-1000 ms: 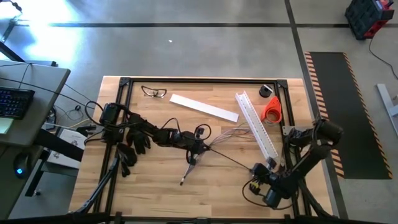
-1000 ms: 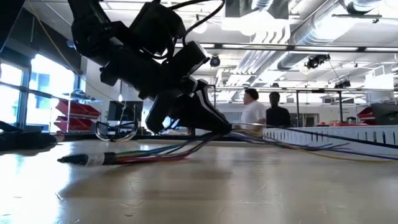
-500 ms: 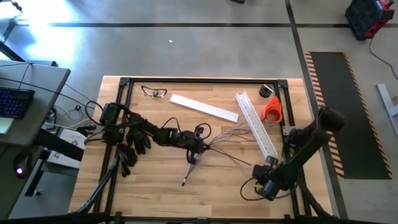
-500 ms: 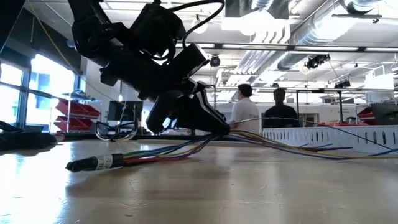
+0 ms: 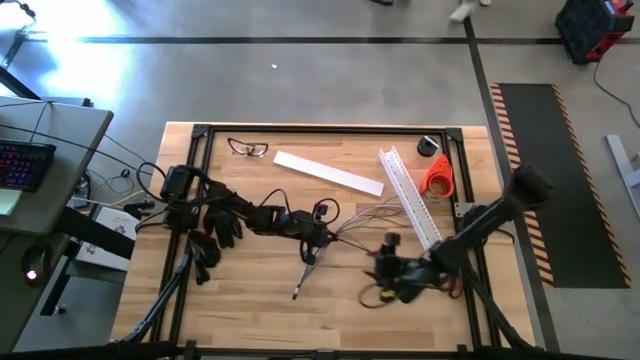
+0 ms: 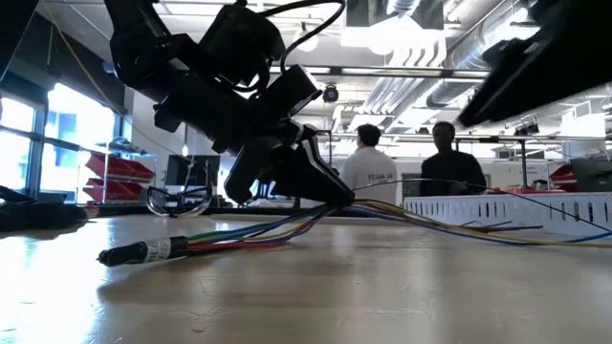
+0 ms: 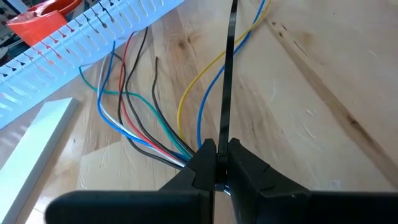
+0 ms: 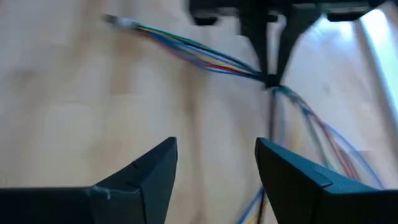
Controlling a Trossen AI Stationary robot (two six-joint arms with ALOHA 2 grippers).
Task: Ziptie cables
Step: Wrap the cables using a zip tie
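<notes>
Our left fingers point(image 7: 217, 163) pinch the cables point(image 7: 140, 134) and ziptie point(image 7: 227, 74); our right fingers point(image 8: 214, 165), spread and empty, face them.

Overhead lighting is reading even and bright; glare is blowing out the floor point(image 5: 60, 45) far beyond the left tool point(image 5: 322, 238). Low view is backlit, ceiling lights point(image 6: 382, 36) flaring, arm silhouetting. Right wrist view is smearing with motion blur; the surface point(image 8: 74, 106) ahead of its tool is washing out.
</notes>
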